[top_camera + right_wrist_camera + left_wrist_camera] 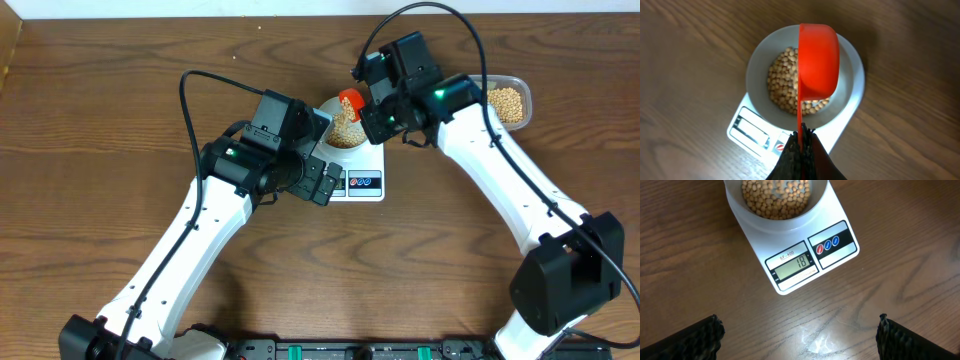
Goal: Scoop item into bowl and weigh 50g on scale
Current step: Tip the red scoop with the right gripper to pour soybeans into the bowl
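The white scale lies mid-table with the pale bowl on it, part filled with tan beans. In the left wrist view the scale's display reads 18 below the bowl of beans. My right gripper is shut on the thin handle of an orange-red scoop, tipped on its side over the bowl and its beans. The scoop also shows from overhead, by my right gripper. My left gripper is open and empty over bare wood before the scale; it also shows from overhead.
A clear plastic tub holding more beans stands at the back right, behind the right arm. Black cables loop over both arms. The table's near edge carries the arm bases.
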Controlling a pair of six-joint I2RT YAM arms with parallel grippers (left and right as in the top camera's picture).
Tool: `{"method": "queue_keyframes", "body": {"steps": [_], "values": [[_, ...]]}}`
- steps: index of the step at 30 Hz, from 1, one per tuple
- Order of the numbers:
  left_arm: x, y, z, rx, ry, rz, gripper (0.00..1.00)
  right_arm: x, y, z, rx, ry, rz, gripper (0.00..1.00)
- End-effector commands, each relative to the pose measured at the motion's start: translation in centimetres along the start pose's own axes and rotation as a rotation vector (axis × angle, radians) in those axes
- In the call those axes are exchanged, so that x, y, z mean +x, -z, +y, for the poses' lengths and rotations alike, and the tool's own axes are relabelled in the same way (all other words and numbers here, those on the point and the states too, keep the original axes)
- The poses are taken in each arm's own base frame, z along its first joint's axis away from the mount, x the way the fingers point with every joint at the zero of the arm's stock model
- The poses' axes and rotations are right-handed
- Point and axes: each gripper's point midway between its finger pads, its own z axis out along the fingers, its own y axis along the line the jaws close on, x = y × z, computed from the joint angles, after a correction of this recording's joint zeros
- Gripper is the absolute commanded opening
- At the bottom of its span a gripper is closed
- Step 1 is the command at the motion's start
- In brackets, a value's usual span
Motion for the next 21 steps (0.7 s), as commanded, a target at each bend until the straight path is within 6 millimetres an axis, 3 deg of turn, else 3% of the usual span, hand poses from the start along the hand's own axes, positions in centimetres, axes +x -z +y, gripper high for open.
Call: {"method": "queue_keyframes", "body": {"steps": [1, 21], "values": [[0.31, -0.21, -0.12, 0.012, -0.014, 0.011, 0.99, -0.99, 1.39, -0.18, 0.092, 0.022, -0.039, 0.02], [0.31, -0.21, -0.12, 0.012, -0.014, 0.011, 1.0, -1.01, 1.41, 0.42, 0.112, 0.042, -0.04, 0.01]]}}
